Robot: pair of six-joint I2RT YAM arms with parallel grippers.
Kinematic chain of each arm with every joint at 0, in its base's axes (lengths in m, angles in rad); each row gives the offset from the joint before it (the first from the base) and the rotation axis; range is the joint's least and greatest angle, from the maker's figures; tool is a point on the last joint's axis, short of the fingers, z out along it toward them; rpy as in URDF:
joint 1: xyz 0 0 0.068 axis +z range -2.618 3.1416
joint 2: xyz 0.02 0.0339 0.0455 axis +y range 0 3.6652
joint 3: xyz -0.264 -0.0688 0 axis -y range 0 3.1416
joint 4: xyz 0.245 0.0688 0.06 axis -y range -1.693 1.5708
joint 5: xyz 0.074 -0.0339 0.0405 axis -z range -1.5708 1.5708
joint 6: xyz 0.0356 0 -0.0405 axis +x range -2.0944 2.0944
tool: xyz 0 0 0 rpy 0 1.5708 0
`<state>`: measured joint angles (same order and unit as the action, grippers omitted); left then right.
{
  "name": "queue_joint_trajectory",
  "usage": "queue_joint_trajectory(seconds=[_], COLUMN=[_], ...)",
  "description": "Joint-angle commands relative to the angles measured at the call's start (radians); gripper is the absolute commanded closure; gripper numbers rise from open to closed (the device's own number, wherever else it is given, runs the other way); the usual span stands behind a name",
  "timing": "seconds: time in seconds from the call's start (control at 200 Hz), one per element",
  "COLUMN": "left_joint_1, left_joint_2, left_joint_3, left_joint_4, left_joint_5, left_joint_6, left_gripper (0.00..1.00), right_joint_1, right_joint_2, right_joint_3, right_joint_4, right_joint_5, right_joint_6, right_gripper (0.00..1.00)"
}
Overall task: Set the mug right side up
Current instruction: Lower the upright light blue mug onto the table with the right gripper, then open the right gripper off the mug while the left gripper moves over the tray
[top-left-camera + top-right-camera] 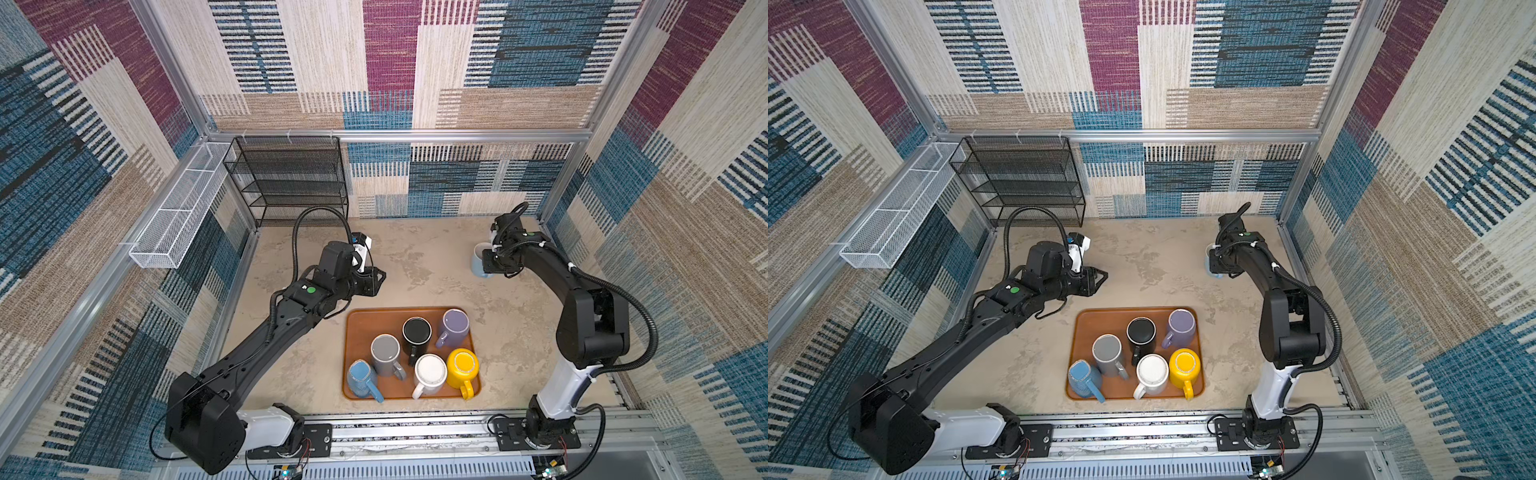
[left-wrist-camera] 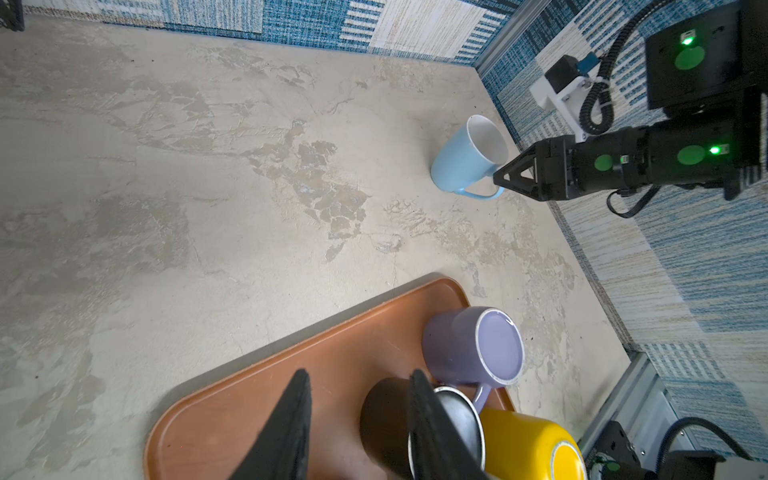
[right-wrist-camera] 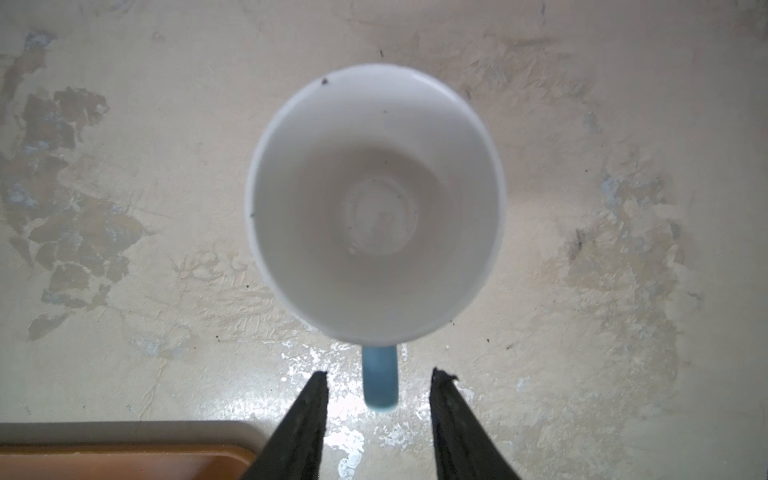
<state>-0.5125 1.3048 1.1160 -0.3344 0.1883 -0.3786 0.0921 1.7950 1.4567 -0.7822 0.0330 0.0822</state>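
Mottled beige tabletop (image 3: pixel 124 208), patchwork carpet walls all round. Right gripper (image 3: pixel 380 374) points steeply down, jaws apart and gripping nothing. The blue handle (image 3: pixel 379 382) sits between its fingers with a gap on each side, no contact visible. Just ahead of the fingertips the light blue mug (image 3: pixel 376 199) stands on its base on the bare table, white inside facing up, off the tray. Judged: the mug is already right side up, only the pull-away is left.

Risk: the fingers straddle the handle closely. Any sideways drift or wrist twist on the way out could catch the handle and spin, drag or tip the mug. A straight lift looks safest. The wall is near the mug's far side, so a knocked mug has little room.

The corner of the brown tray (image 3: pixel 124 455) lies near, behind that gripper. Well apart, the left gripper (image 2: pixel 359 374) hovers at the tray edge, jaws spread and empty. Beneath and beyond it are a black mug (image 2: pixel 382 415), a purple mug (image 2: pixel 465 345) and a yellow mug (image 2: pixel 528 440), bases up. A low sweep there could knock them.
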Motion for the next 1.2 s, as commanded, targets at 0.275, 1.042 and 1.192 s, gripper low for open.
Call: queue_joint_trajectory(seconds=[0.275, 1.042, 1.192], left_joint_1=[0.001, -0.125, -0.173], left_joint_2=[-0.057, -0.398, -0.369], left_joint_3=[0.038, -0.21, -0.204], left_joint_4=[-0.266, -0.737, -0.735], left_joint_5=[-0.116, -0.086, -0.108], left_joint_6=[0.028, -0.428, -0.433], left_gripper=[0.63, 0.61, 0.61], right_joint_1=[0.0, 0.003, 0.008], right_joint_2=[-0.09, -0.214, -0.221], right_joint_3=[-0.042, -0.093, -0.118], right_joint_4=[0.089, 0.271, 0.285], right_joint_5=[-0.182, -0.402, -0.412], right_joint_6=[-0.002, 0.007, 0.01], right_gripper=[0.45, 0.41, 0.41])
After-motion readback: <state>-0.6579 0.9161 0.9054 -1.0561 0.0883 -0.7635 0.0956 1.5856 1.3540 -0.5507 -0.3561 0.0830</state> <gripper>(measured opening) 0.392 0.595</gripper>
